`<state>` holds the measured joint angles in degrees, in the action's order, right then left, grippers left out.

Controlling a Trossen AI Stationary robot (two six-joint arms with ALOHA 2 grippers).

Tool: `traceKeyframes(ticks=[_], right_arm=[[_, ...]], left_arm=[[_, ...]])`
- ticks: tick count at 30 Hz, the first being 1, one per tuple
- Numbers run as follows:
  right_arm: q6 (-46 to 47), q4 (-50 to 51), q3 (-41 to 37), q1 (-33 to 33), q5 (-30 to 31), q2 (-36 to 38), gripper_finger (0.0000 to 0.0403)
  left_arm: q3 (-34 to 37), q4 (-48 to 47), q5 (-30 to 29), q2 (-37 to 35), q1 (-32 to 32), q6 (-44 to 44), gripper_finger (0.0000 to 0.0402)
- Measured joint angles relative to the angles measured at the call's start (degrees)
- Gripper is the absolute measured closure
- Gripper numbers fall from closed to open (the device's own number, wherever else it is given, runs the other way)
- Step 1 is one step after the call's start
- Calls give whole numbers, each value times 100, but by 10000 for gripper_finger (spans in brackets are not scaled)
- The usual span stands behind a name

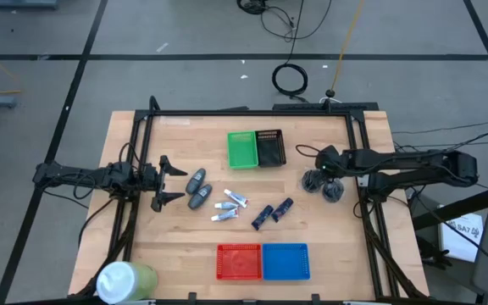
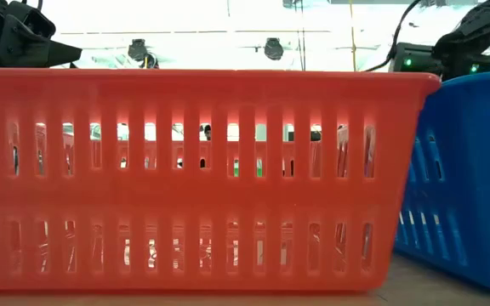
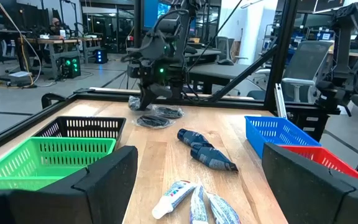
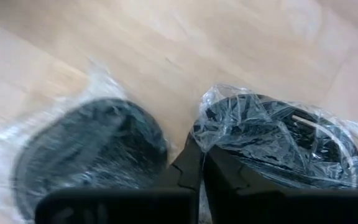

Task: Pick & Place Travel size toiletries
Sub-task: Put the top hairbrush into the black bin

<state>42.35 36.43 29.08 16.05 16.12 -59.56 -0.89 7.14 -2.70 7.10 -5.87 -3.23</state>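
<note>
Your right gripper (image 4: pixel 194 171), fingers pressed together, touches the plastic wrap between two dark round pieces (image 4: pixel 278 140) right of the black tray (image 1: pixel 270 146).

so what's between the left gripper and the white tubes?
High view: two grey oval containers sit between the open left gripper and the white tubes.

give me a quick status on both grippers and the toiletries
Left gripper open beside the grey oval containers. Right gripper down at two wrapped round pieces, fingers closed. Tubes loose mid-table; nothing blocking.
</note>
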Motion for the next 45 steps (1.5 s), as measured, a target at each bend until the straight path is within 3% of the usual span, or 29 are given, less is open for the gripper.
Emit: traceKeyframes(ticks=[9,29,37,45], right_arm=[[-511,-836,4,0,18,472,402],[-2797,-4054,17,-2,-70,420,403],[-3567,-5576,17,0,-881,-121,403],[-3602,-6625,17,4,-1168,-964,403]], left_arm=[[0,0,0,0,-2,0,64],[0,0,0,0,-2,0,64],[0,2,0,0,-2,-2,64],[0,2,2,2,0,0,64]])
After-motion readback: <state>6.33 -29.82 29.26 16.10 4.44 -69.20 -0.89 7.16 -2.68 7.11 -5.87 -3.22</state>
